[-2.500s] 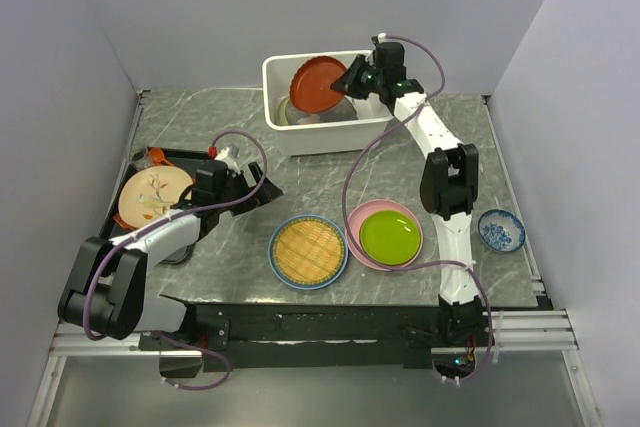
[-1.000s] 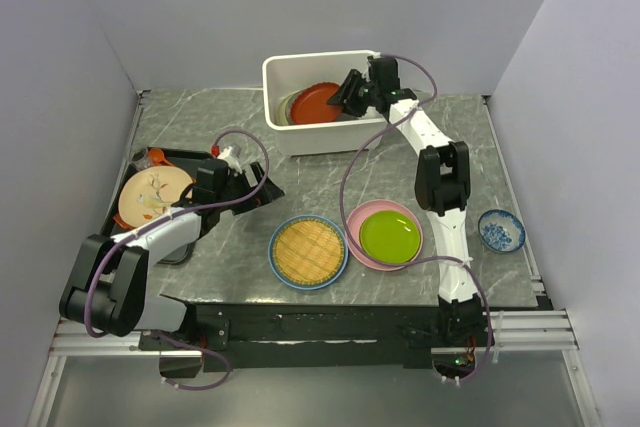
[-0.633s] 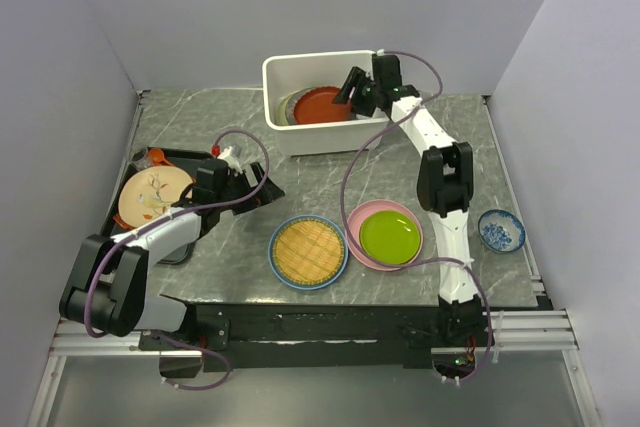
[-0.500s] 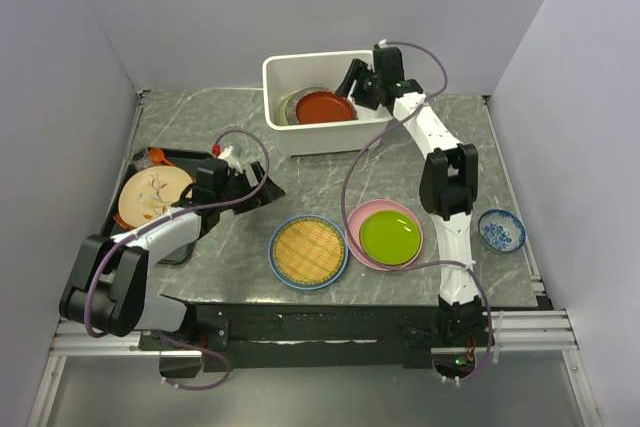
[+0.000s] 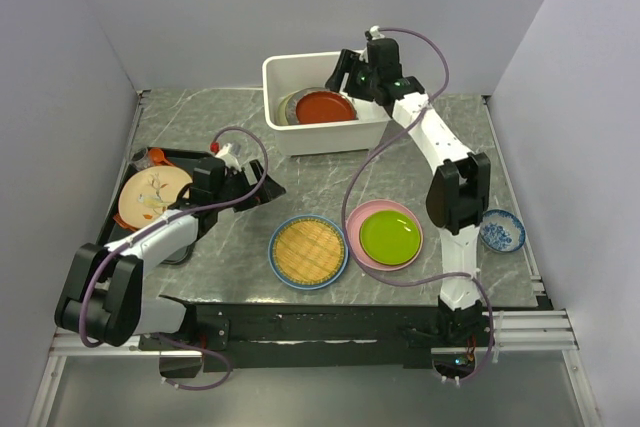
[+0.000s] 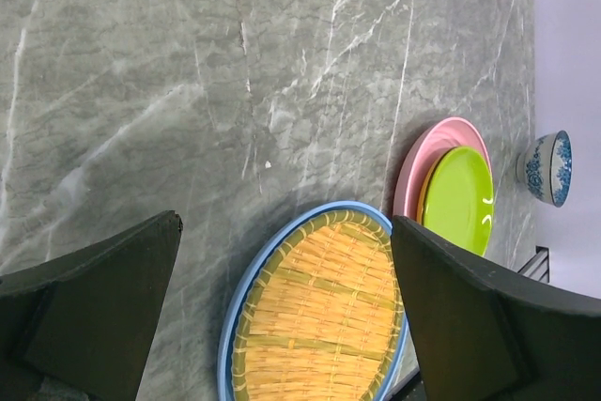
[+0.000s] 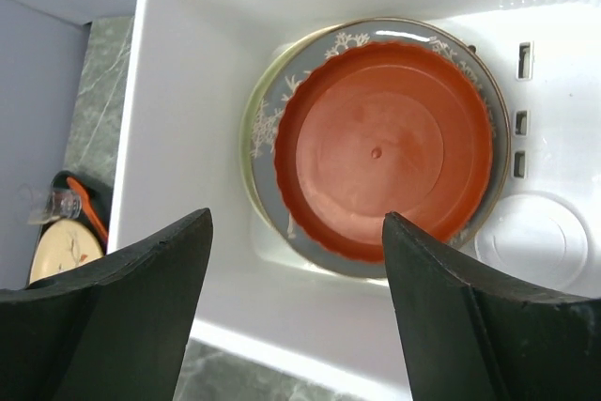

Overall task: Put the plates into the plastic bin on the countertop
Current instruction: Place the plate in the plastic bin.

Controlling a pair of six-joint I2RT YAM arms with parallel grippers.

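Note:
The white plastic bin (image 5: 280,72) stands at the back of the countertop (image 5: 320,182). In it a red plate (image 5: 325,106) lies on a grey plate (image 7: 488,91). My right gripper (image 5: 347,71) is open and empty above the bin's right side; the red plate (image 7: 385,147) lies below the jaws. A yellow woven disc (image 5: 308,250) lies on a blue plate (image 5: 276,239) at front centre. A lime green plate (image 5: 390,237) lies on a pink plate (image 5: 363,215) to its right. My left gripper (image 5: 265,190) is open and empty, left of the woven disc (image 6: 319,316).
A flat black tray (image 5: 180,155) at the left holds a cream plate (image 5: 152,194) with a sprig and an orange utensil. A small blue-and-white bowl (image 5: 501,230) sits at the right. Grey walls enclose the counter on three sides.

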